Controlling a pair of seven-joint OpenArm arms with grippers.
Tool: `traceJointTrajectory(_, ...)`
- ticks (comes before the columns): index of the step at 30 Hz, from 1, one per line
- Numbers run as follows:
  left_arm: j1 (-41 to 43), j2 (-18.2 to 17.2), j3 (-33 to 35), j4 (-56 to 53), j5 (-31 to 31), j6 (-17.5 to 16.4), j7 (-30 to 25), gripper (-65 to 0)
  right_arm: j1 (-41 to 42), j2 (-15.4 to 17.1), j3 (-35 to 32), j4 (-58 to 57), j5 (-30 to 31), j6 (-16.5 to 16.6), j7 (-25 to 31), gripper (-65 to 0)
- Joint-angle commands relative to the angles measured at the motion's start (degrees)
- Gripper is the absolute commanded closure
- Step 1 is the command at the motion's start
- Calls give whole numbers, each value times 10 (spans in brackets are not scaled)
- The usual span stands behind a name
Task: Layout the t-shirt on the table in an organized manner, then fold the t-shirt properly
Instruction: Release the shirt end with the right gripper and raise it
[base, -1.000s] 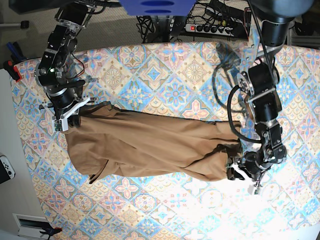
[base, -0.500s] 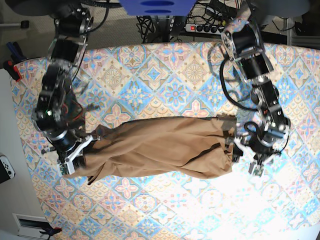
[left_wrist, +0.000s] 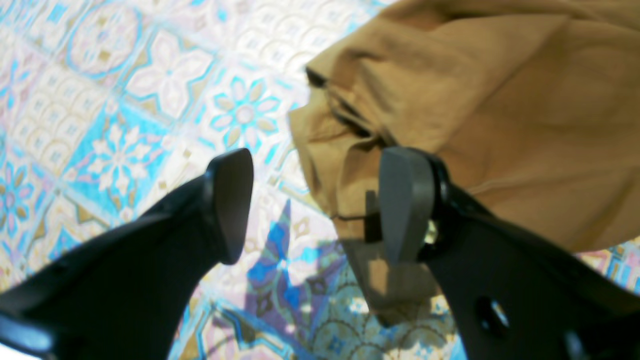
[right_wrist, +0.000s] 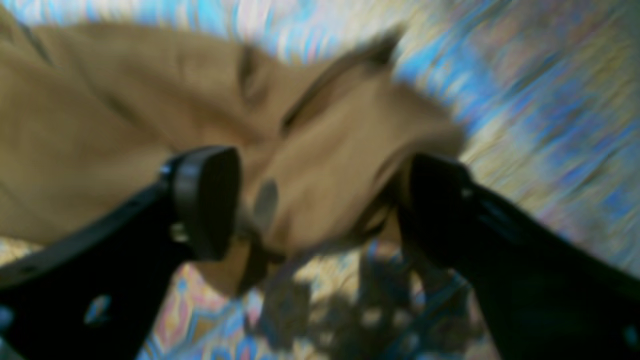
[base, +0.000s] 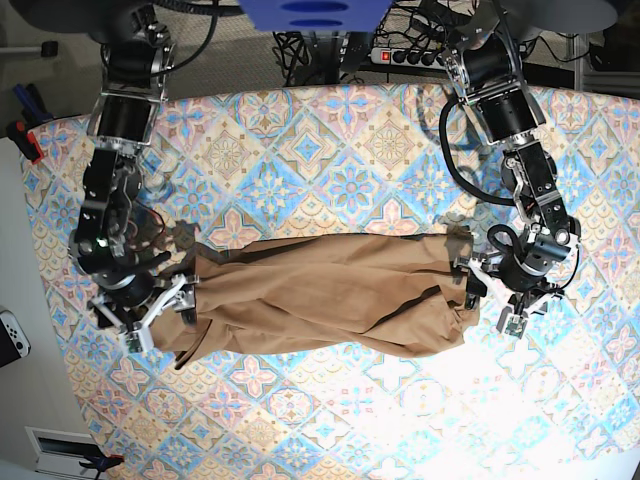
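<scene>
Base view: the t-shirt (base: 320, 295) lies bunched in a long wrinkled band across the middle of the tabletop (base: 330, 150), one arm at each end. A black box (base: 415, 57) and cables sit at the left edge.

Left wrist view: the left gripper (left_wrist: 320, 205) stands apart, one finger over the shirt's folded end (left_wrist: 350, 165), the other over bare tile-pattern cloth.

Right wrist view, blurred: the right gripper (right_wrist: 320, 202) stands wide apart, straddling the shirt's other end. No writing is readable.
</scene>
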Motion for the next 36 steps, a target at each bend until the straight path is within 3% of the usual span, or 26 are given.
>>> traceJointTrajectory(1,-14,-5,-1,10,-6,3,-12,-387,-9,3,20,26,6,3,4,-573)
traceJointTrajectory(9,-14,-5,-1,10,-6,3,-12,-387,-54,0,141,89,11,4,4,-581)
traceJointTrajectory(14,-14,-5,-1,10,-6,3,-12,-387,-84,-14,153,64,67,14,5,-568)
traceJointTrajectory(20,-6,-5,-1,10,-6,3,-12,-387,-93,-16,180,-14,166,15,20,-501)
traceJointTrajectory(28,1,-9,-1,10,-6,3,-12,-387,-93,-16,178,-106,172,15,81,-482)
traceJointTrajectory(36,1,-10,-1,10,-5,3,-12,-387,-90,-16,178,-150,172,15,90,-482)
